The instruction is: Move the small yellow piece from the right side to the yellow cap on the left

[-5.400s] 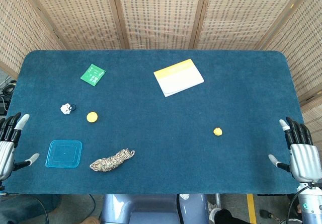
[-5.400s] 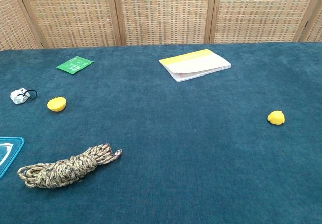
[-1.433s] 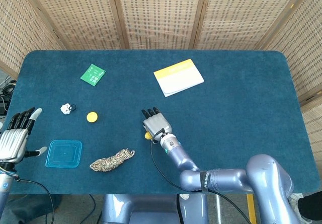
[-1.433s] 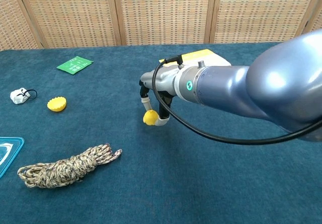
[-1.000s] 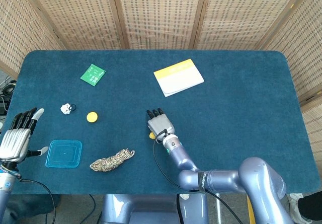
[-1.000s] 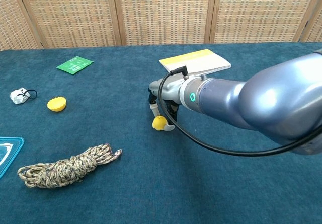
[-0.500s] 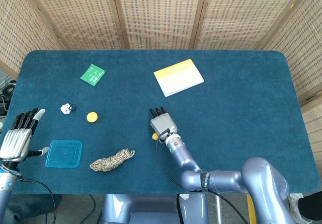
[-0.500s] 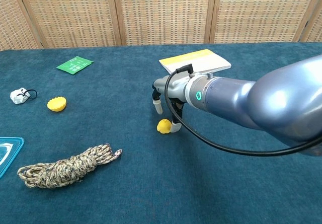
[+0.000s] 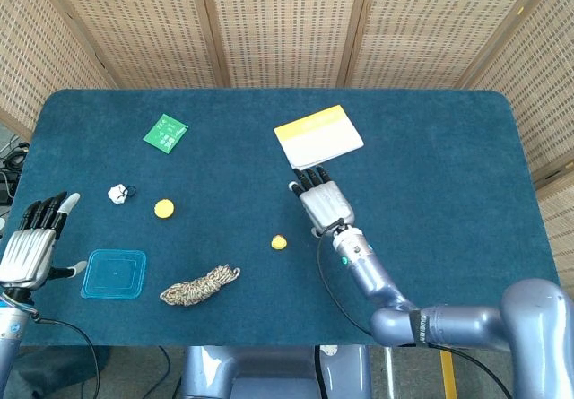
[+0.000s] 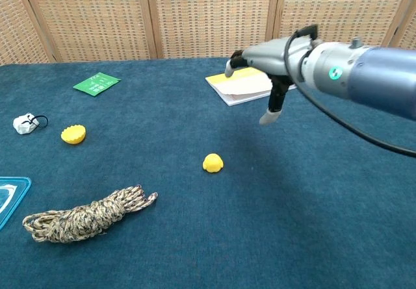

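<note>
The small yellow piece point(image 9: 279, 242) point(image 10: 212, 163) lies alone on the blue table near its middle. The yellow cap point(image 9: 163, 208) point(image 10: 73, 134) sits well to its left, apart from it. My right hand point(image 9: 323, 203) point(image 10: 270, 68) hovers above the table, up and to the right of the piece, fingers spread and holding nothing. At the table's left edge my left hand point(image 9: 30, 244) is raised with its fingers apart and empty; the chest view does not show it.
A coil of rope point(image 9: 199, 285) point(image 10: 87, 214) lies front left, with a blue square lid point(image 9: 114, 273) beside it. A white clip point(image 9: 117, 193), a green card point(image 9: 165, 133) and a yellow-and-white booklet point(image 9: 317, 137) lie farther back.
My right hand let go of the yellow piece, which now rests on the table, then lifted and drew back to the right. The left hand has hardly moved.
</note>
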`<state>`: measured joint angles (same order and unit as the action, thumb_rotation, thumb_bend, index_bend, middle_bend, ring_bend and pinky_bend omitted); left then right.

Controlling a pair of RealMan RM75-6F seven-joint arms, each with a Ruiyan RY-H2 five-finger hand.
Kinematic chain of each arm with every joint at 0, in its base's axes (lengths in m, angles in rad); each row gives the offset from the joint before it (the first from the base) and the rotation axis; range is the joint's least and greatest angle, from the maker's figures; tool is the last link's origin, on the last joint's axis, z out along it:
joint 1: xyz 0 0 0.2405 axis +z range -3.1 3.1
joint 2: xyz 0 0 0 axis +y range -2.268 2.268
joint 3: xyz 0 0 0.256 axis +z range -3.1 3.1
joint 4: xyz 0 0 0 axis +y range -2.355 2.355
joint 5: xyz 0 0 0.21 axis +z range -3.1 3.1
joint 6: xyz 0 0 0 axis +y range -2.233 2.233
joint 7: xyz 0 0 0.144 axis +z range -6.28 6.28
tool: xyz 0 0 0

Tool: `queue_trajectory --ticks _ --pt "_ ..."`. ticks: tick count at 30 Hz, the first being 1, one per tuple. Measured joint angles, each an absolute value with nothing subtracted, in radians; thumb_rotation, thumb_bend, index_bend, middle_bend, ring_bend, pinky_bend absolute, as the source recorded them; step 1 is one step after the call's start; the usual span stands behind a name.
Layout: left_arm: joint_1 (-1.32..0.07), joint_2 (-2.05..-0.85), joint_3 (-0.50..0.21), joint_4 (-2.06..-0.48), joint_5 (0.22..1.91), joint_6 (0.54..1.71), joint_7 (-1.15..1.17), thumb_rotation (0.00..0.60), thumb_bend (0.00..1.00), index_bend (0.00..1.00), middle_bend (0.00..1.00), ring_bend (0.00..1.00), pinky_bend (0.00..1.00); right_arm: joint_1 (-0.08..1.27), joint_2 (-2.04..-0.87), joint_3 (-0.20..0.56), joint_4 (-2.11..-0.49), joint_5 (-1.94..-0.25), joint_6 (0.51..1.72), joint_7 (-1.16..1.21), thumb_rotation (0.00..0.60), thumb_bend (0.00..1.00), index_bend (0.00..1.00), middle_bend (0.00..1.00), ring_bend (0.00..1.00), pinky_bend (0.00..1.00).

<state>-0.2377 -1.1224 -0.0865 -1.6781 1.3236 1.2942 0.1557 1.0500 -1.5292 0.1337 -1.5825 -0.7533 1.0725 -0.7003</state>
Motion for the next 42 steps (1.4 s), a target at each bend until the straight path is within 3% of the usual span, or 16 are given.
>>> queue_trajectory --ticks 3,7,15,22,30,42 --pt "-0.239 -1.131 -0.091 -1.673 1.331 1.309 0.16 0.6 0.0 0.0 0.0 0.0 0.0 0.98 -1.482 0.1 -1.536 -0.942 1.131 -0.544 0.6 0.0 0.01 0.0 0.0 0.0" --pt "-0.244 -1.151 -0.1 -1.661 1.35 1.33 0.163 0.6 0.0 0.0 0.0 0.0 0.0 0.867 -1.424 0.049 -1.395 -1.154 1.215 -0.27 0.6 0.0 0.0 0.0 0.0 0.0" --pt "-0.302 -1.149 -0.125 -1.687 1.423 1.322 0.182 0.6 0.0 0.0 0.0 0.0 0.0 0.594 -1.307 -0.027 -1.299 -1.278 1.372 0.086 0.6 0.0 0.0 0.0 0.0 0.0" --pt "-0.459 -1.147 -0.173 -1.771 1.448 1.171 0.317 0.6 0.0 0.0 0.0 0.0 0.0 0.423 -1.264 -0.081 -1.414 -1.364 1.521 0.098 0.6 0.0 0.0 0.0 0.0 0.0" --pt "-0.675 -1.251 -0.228 -1.766 1.403 0.944 0.427 0.6 0.0 0.01 0.0 0.0 0.0 0.35 -1.277 -0.079 -1.396 -1.383 1.531 0.057 0.6 0.0 0.0 0.0 0.0 0.0" --pt "-0.924 -1.56 -0.251 -1.486 1.253 0.728 0.474 0.6 0.06 0.24 0.0 0.0 0.0 0.312 -1.28 -0.017 -1.362 -1.392 1.492 0.062 0.6 0.0 0.0 0.0 0.0 0.0"
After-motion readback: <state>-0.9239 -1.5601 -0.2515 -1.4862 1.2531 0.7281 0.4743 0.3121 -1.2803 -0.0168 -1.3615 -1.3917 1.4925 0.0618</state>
